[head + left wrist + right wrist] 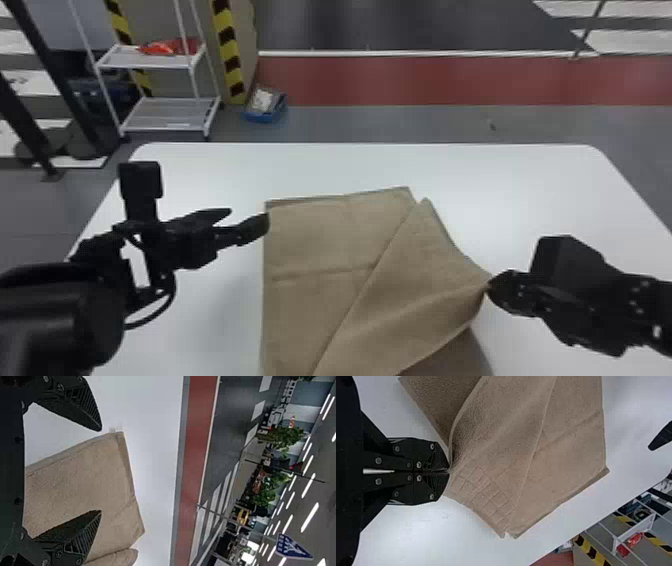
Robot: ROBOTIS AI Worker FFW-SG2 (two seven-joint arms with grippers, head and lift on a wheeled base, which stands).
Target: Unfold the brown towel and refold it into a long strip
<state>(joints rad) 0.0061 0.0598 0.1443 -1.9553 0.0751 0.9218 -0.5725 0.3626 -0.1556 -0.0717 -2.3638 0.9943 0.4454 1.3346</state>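
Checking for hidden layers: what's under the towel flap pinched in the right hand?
A darker part of the towel shows beneath the flap; whatever lies farther in is covered.

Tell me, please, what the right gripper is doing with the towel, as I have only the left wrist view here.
Observer: The right gripper is shut on the towel, pinching it.
Operator: Thank you. Does the towel lie in one flat layer over on that side?
Observer: No, in the head view a flap lies slantwise over the part to its left, and the pinch is on its right side.
Operator: Could you say whether the cloth has any pattern near the pinch?
Observer: Yes, the right wrist view shows a grid of squares close to the gripper.
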